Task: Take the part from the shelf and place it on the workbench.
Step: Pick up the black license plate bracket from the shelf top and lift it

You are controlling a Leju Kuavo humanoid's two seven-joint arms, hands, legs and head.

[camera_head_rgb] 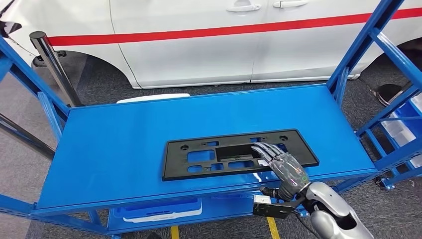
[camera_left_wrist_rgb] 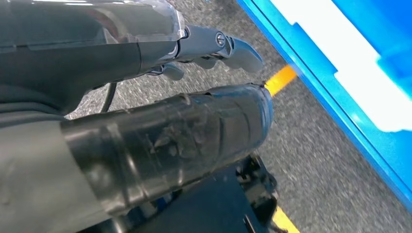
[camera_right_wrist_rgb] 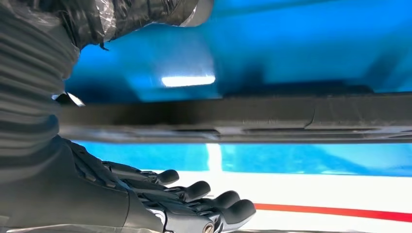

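Part (camera_head_rgb: 239,154) flat on blue shelf (camera_head_rgb: 124,144), lower centre of frame, not yet lifted; right hand (camera_head_rgb: 283,167) over its right end, fingers extended, no grip yet; left hand (camera_left_wrist_rgb: 214,48) holding nothing; workbench placement left.

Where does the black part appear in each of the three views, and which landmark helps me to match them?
Head view: the black part lies flat on the blue shelf, near the front edge, with the right hand over its right portion.
Left wrist view: not in it.
Right wrist view: a dark bar across the middle, seen edge-on.
Shared landmark: the blue shelf, also in the left wrist view and right wrist view.
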